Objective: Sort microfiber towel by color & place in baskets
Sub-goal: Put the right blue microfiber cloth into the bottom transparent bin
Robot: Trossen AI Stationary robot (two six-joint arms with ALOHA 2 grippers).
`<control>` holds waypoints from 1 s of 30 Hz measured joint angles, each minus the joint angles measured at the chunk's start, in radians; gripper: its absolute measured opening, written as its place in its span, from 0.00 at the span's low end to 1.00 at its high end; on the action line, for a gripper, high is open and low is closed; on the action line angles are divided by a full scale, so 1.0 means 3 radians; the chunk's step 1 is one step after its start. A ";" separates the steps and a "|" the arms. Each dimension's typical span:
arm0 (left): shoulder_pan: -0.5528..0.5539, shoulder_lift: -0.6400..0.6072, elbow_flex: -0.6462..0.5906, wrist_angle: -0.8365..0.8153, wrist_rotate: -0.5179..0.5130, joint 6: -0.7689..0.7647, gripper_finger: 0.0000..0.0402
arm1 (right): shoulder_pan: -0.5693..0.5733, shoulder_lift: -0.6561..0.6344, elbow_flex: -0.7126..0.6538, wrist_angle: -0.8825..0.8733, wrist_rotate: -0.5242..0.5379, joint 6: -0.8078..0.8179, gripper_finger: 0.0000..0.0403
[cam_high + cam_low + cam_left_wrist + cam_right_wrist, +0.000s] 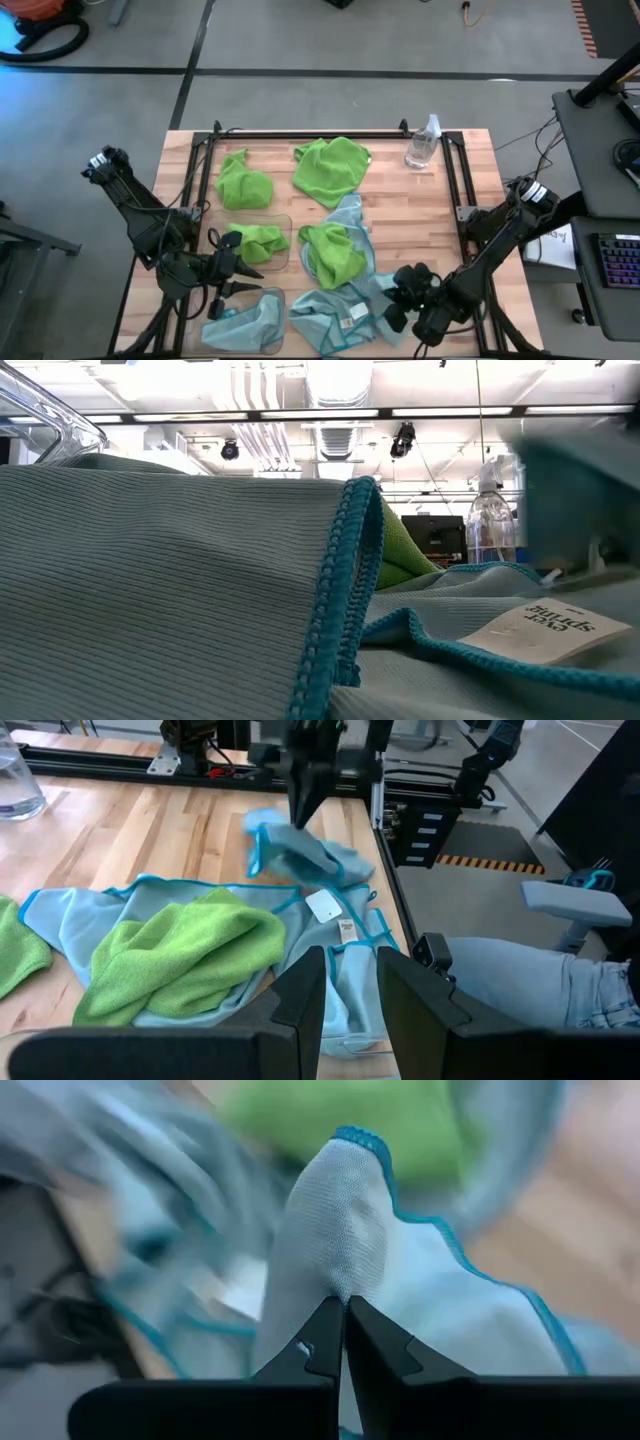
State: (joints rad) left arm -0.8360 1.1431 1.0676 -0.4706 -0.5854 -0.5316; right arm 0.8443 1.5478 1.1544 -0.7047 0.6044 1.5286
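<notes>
Pale blue towel [345, 310] lies at the near edge of the wooden surface [470, 190]; grey concrete floor [330, 40] surrounds it. Right end effector [345, 1325]: fingers together, clamped on a fold of this towel. Left end effector [243, 270]: fingers slightly apart, empty, between two clear baskets [285, 225].

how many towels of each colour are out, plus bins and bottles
lime green towels: 4 ()
pale blue towels: at least 3, bunched and overlapping ()
clear plastic bins: 2 ()
clear spray bottle: 1
total: 10, if the blue count holds
</notes>
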 joint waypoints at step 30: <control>0.0639 0.0267 0.0001 0.0754 0.0555 0.0918 0.26 | -0.1011 0.0083 0.1053 0.1230 0.0269 -0.2929 0.02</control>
State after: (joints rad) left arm -0.6443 1.2232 1.0679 -0.2443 -0.4188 -0.2563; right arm 0.5411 1.5726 1.4704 -0.3357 0.6851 0.6499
